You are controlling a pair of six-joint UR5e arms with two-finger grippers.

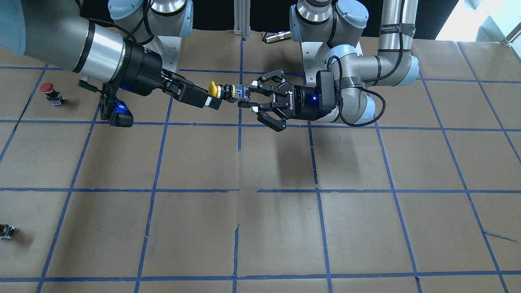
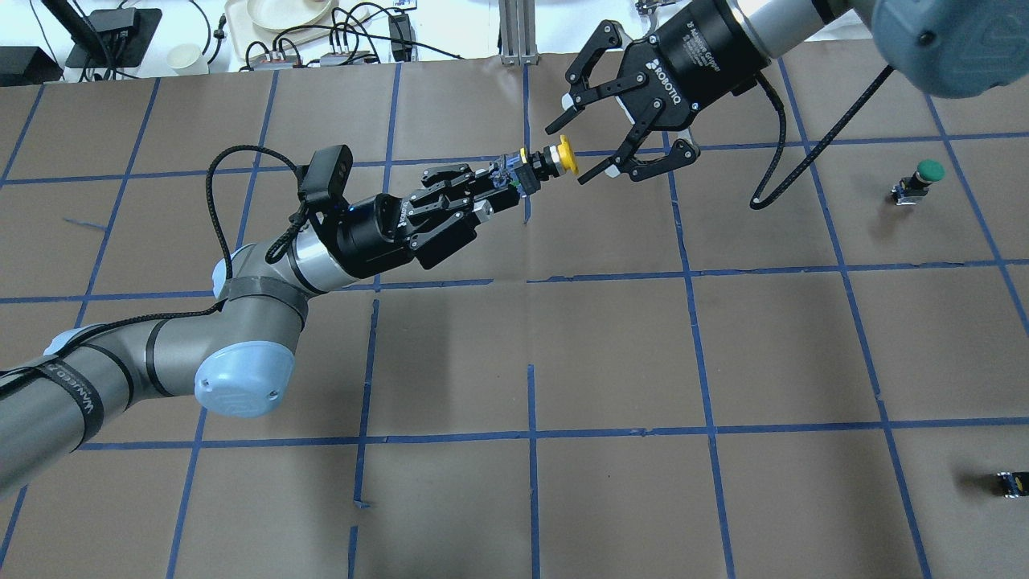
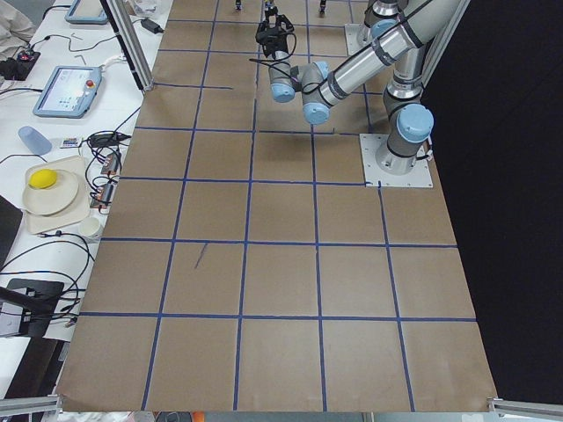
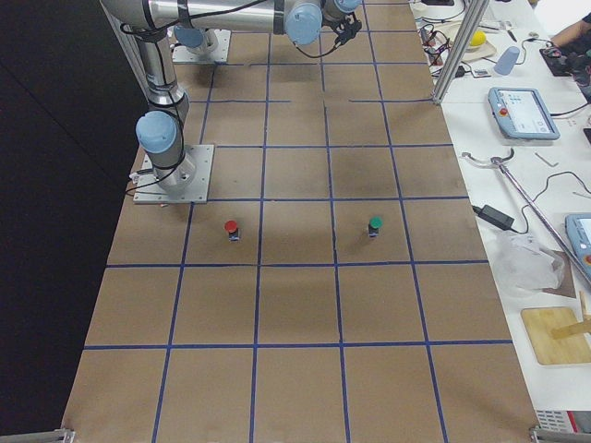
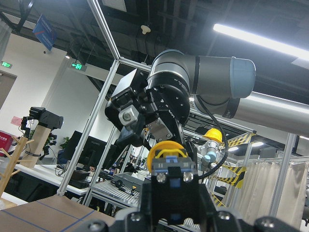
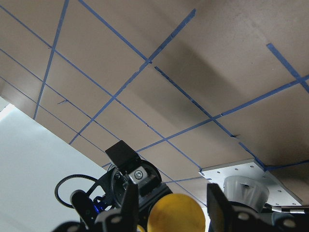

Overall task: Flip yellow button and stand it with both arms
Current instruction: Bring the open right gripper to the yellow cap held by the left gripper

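Observation:
The yellow button [image 2: 563, 156] hangs level in the air above the table, cap pointing toward my right gripper. My left gripper [image 2: 502, 178] is shut on its grey-black base [image 1: 240, 93]. My right gripper [image 2: 569, 153] is open, with a finger on each side of the yellow cap and a gap to both. In the right wrist view the cap [image 6: 176, 215] sits between the two fingers [image 6: 126, 203]. The left wrist view shows the button's base end-on [image 5: 169, 166], with the right gripper behind it.
A red-capped button [image 1: 47, 91] stands on the brown table on my right side. A green-capped button [image 2: 924, 173] stands at the far right. The red-capped button's black-yellow base shows at the right edge of the top view. The operators' bench with cables [image 2: 281, 32] lies beyond the table.

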